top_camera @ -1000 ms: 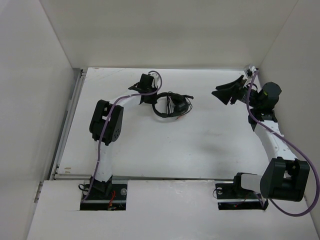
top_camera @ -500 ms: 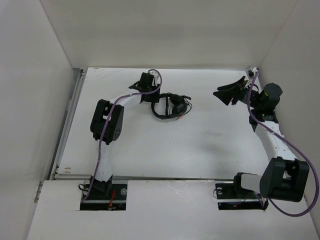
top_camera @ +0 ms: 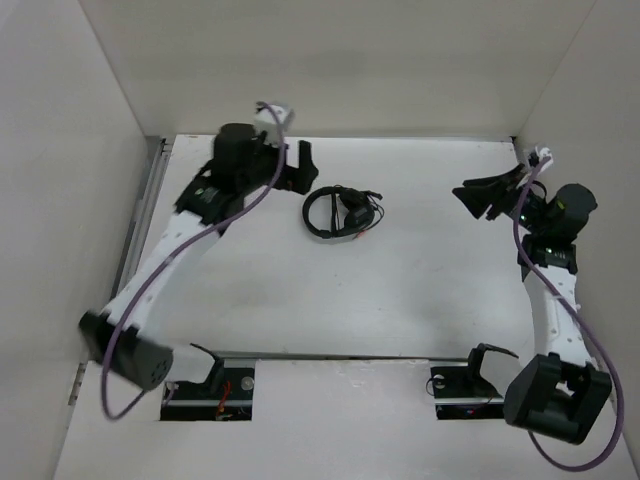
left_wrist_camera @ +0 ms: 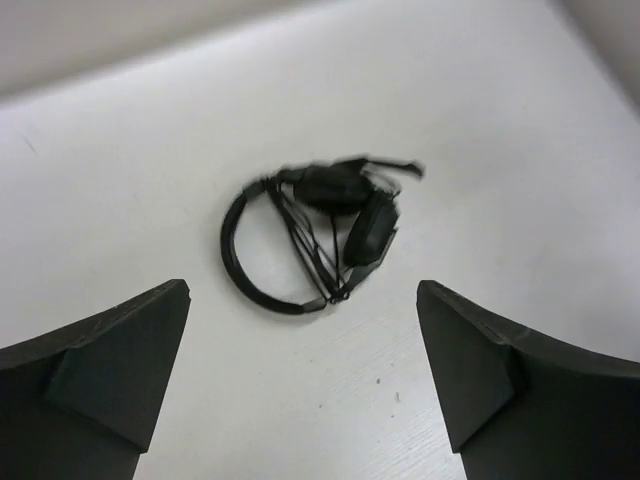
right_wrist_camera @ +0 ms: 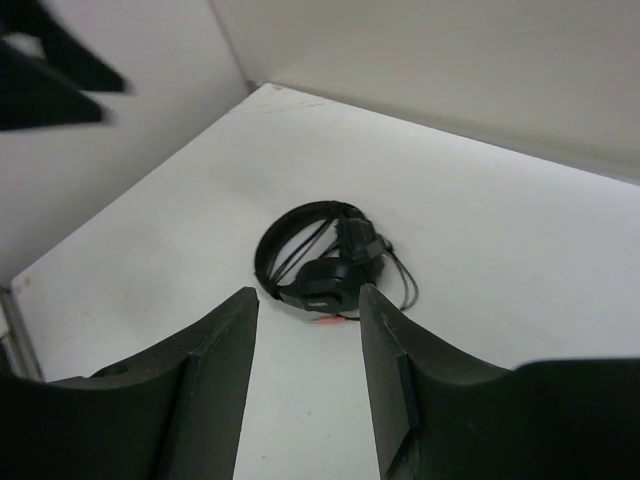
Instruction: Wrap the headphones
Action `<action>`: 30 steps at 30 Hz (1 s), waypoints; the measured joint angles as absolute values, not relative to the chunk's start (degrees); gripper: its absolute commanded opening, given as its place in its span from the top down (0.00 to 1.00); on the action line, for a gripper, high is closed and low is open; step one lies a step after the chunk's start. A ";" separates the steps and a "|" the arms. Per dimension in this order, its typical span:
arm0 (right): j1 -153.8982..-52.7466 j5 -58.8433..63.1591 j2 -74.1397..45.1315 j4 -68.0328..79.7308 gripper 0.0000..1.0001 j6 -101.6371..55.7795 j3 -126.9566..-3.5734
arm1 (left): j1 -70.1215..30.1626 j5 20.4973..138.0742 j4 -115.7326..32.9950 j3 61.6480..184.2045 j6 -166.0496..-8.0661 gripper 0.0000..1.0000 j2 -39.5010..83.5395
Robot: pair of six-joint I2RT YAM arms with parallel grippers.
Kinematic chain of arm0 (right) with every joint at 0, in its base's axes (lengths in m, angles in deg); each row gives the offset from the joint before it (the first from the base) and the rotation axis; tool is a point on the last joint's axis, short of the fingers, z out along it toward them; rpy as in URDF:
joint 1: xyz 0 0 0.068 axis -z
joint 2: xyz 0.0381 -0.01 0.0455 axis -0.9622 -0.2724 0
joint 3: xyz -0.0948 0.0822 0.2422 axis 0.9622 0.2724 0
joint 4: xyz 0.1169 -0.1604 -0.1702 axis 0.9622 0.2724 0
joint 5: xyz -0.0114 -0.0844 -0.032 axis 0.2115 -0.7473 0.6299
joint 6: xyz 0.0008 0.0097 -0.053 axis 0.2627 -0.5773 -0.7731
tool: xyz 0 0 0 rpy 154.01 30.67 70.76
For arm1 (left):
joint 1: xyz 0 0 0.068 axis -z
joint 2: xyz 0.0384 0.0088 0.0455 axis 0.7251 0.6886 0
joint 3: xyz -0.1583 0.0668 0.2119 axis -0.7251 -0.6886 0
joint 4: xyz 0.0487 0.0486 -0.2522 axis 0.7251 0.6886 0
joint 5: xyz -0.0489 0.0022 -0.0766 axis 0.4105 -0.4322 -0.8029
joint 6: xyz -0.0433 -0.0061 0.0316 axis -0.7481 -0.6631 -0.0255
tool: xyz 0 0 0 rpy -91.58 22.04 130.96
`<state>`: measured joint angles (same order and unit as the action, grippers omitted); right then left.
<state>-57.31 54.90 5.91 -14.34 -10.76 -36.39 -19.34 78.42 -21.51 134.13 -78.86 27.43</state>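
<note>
The black over-ear headphones (top_camera: 342, 212) lie on the white table (top_camera: 400, 290), upper centre of frame. I see my left gripper (top_camera: 298, 167) spread wide, empty, just left of them; right gripper (top_camera: 487, 195) half-open, empty, far right.

Surface: white table (top_camera: 300, 290), walls on three sides.
On it: black headphones (top_camera: 341, 212), lying flat near the far middle.
Cable: thin, strung across the headband.
</note>
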 measured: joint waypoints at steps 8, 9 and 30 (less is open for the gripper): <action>-43.91 47.92 20.80 5.42 0.46 -21.08 -36.52 | -40.79 80.24 -18.23 125.43 -74.00 0.00 -4.13; -42.49 46.74 21.85 8.00 0.34 -22.61 -36.66 | -43.15 80.32 -17.55 123.25 -73.43 0.00 -5.84; -21.29 29.02 16.84 56.89 0.00 -47.66 -63.41 | -81.94 67.08 -13.20 107.44 -67.97 0.00 -20.74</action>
